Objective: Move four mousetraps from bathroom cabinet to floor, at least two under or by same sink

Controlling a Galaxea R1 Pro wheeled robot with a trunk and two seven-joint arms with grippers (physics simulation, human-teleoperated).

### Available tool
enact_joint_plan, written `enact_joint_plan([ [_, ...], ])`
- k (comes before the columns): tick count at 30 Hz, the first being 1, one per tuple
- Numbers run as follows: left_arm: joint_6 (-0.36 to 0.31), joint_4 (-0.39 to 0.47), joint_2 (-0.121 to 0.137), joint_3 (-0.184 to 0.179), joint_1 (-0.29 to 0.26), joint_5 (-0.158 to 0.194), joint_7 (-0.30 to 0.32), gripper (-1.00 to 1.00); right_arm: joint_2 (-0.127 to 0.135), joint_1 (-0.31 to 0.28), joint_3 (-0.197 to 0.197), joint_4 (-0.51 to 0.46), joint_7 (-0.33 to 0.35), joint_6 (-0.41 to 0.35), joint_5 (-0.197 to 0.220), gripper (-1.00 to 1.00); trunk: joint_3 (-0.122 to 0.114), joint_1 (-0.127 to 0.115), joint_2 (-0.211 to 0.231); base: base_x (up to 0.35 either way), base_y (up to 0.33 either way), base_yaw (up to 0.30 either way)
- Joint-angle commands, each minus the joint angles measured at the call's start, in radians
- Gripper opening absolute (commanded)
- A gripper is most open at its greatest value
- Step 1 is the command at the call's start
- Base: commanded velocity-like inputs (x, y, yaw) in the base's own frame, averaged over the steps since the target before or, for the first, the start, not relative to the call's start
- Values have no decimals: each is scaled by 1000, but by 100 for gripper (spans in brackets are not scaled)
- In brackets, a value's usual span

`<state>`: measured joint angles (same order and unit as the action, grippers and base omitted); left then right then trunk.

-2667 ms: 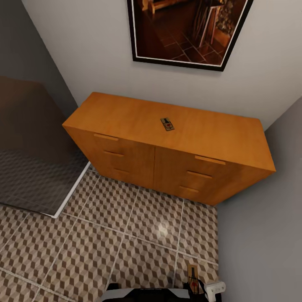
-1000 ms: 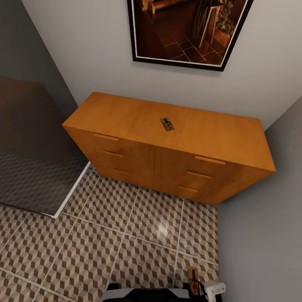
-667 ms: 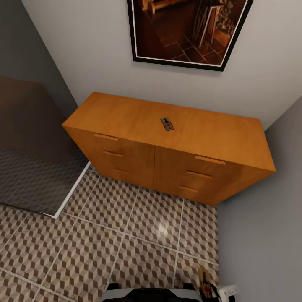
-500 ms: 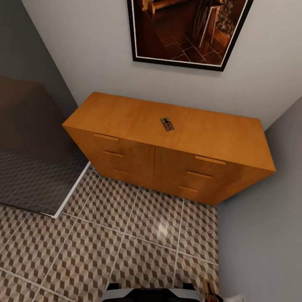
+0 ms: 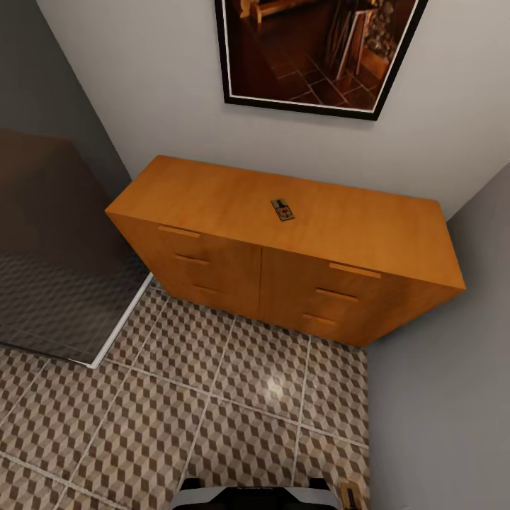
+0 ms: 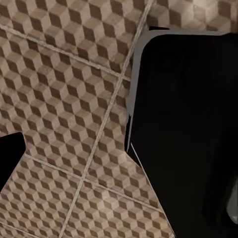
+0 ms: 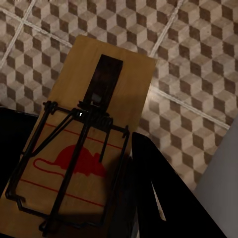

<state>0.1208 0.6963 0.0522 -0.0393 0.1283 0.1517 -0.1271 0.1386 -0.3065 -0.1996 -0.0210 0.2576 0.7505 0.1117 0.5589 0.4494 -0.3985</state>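
The right gripper (image 7: 106, 198) is clamped on 1 flat tan wooden mousetrap (image 7: 94, 134) above the cube-patterned tiled floor (image 7: 198, 59); another small mousetrap (image 5: 282, 210) lies on the orange-brown wooden cabinet (image 5: 212, 205). A loose grip could drop it away from any sink. The left gripper's state cannot be told.

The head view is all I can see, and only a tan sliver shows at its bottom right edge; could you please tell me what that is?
Observer: It is a mousetrap, seen large in the right wrist view, with a red mouse print under dark wire.
Operator: Is the right gripper holding it?
Observer: Dark fingers flank the board, which hangs above the patterned floor.
Operator: And what does the left wrist camera see?
Observer: The same tiles beside the robot's black base.
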Motion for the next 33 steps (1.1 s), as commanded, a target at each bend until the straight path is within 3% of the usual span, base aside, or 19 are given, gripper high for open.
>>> enact_joint_plan([
  [1,22,-7,1,-5,1,10,-4,100,-4,0,-6,1,4,2,12,-100,1,1,-1,0,0,0],
  [4,99,-57,0,-5,1,10,-3,100,-7,0,-5,1,4,2,12,-100,1,1,-1,0,0,0],
  [7,219,-133,-1,-5,1,9,-2,100,-10,0,-5,1,4,1,11,-100,1,1,-1,0,0,0],
  [12,321,-196,-2,-5,1,9,-2,100,-10,0,-5,1,4,1,11,-100,1,1,-1,0,0,-22],
  [25,344,-212,-2,-7,1,9,2,100,-10,0,-4,1,3,1,11,-100,-12,1,-1,0,111,-193],
  [33,344,-220,-2,-7,1,9,80,100,-10,0,-4,1,3,1,11,-100,-21,1,-1,0,272,-222],
])
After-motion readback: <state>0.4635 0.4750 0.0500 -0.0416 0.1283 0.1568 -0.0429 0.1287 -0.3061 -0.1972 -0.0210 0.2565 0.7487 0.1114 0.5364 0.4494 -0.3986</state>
